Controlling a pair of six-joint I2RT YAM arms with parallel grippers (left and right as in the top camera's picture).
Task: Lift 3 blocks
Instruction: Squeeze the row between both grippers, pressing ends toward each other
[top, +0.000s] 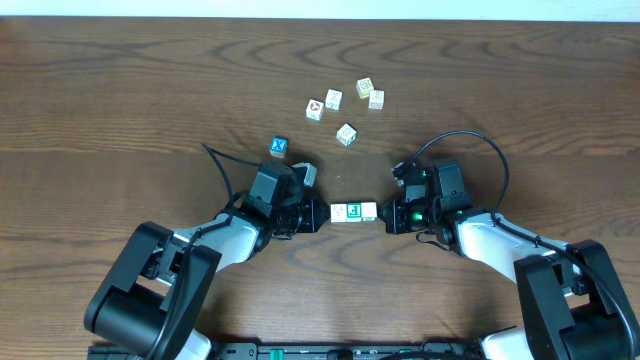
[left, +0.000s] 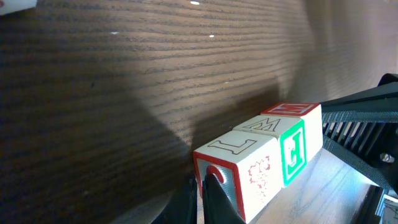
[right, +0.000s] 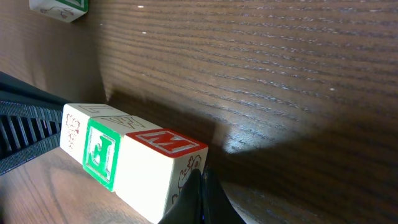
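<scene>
While the closed left hand (top: 312, 214) and closed right hand (top: 386, 215) clamp the blocks (top: 354, 211) between them, lifting should need matched inward pressure.

A robotics test bench, by the look of it: a dark wood-grain table (top: 100, 90) held a black-and-white left arm (top: 205, 248) and right arm (top: 495, 238) based at its near edge, a few small wooden letter cubes (top: 345, 134) lay scattered, and a pale strip (top: 320, 8) ran behind.
</scene>
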